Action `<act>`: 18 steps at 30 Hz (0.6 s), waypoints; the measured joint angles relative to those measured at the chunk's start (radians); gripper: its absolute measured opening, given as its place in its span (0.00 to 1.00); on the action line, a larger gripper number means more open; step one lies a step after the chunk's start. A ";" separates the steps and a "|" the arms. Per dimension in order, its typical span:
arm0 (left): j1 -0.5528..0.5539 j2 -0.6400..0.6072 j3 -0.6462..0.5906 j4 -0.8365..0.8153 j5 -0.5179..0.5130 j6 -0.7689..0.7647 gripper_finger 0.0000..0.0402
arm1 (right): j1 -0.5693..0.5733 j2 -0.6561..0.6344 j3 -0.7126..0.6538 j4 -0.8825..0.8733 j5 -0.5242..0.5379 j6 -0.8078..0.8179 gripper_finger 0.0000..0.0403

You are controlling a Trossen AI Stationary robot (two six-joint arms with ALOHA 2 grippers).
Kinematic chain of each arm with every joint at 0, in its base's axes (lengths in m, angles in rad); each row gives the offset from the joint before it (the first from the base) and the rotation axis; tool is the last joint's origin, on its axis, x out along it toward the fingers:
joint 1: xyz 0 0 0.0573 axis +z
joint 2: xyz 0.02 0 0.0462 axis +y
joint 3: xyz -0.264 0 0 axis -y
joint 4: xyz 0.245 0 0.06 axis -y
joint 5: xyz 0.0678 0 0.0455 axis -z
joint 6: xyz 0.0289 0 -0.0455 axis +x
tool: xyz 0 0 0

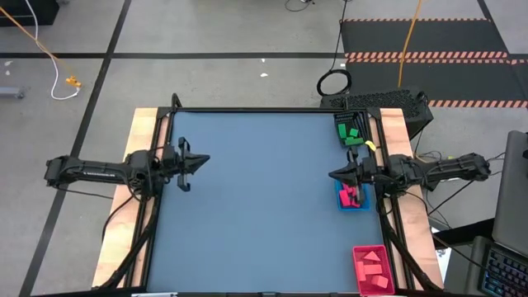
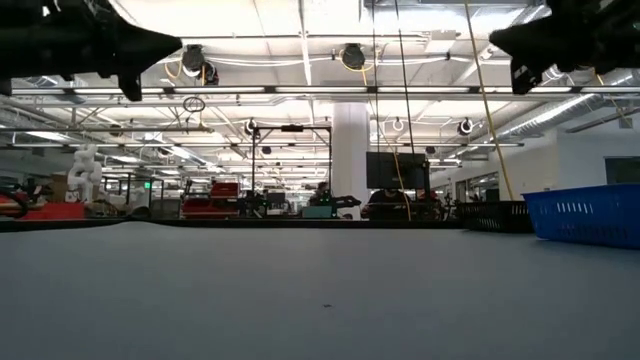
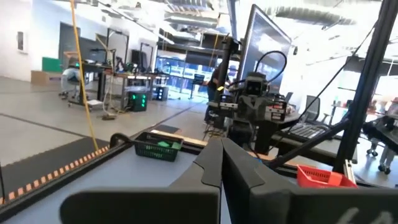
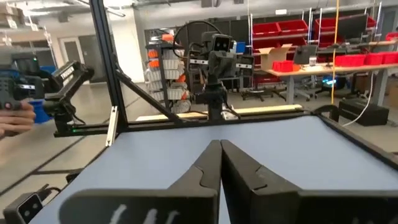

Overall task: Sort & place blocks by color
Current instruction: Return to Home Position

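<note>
The blocks lie sorted in three trays along the table's right edge. Green blocks (image 1: pixel 352 134) are in the black tray (image 1: pixel 341 124) and also show in the left wrist view (image 3: pixel 163 144). Pink-red blocks (image 1: pixel 351 196) lie in the blue tray (image 1: pixel 341 203), and red blocks (image 1: pixel 373 268) in the red tray (image 1: pixel 360 254). My right gripper (image 1: pixel 332 175) (image 4: pixel 219 144) is shut and empty, raised beside the blue tray. My left gripper (image 1: pixel 205 159) (image 3: pixel 219 142) is shut and empty, raised near the table's left edge.
The blue-grey table top (image 1: pixel 256 206) lies bare between the two arms. A black frame rail (image 1: pixel 247 110) runs along the far edge. In the low view the blue tray (image 2: pixel 590 215) and black tray (image 2: pixel 495 215) stand at the right. A person's hand (image 4: pixel 15 118) shows beyond the table.
</note>
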 joint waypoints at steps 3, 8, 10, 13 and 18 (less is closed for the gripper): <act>0.000 -0.028 -0.021 -0.029 0.015 -0.020 0.00 | 0.000 -0.066 -0.046 -0.002 -0.001 0.027 0.00; 0.000 -0.066 -0.047 -0.043 0.061 -0.034 0.00 | 0.000 -0.158 -0.108 -0.005 -0.005 0.059 0.00; 0.000 -0.082 -0.048 -0.075 0.069 -0.034 0.00 | 0.000 -0.186 -0.124 -0.005 -0.014 0.056 0.00; 0.000 -0.105 -0.048 -0.119 0.077 -0.039 0.00 | 0.000 -0.221 -0.141 -0.037 -0.034 0.067 0.00; 0.000 -0.162 -0.048 -0.195 0.105 -0.042 0.00 | 0.000 -0.264 -0.147 -0.125 -0.034 0.104 0.00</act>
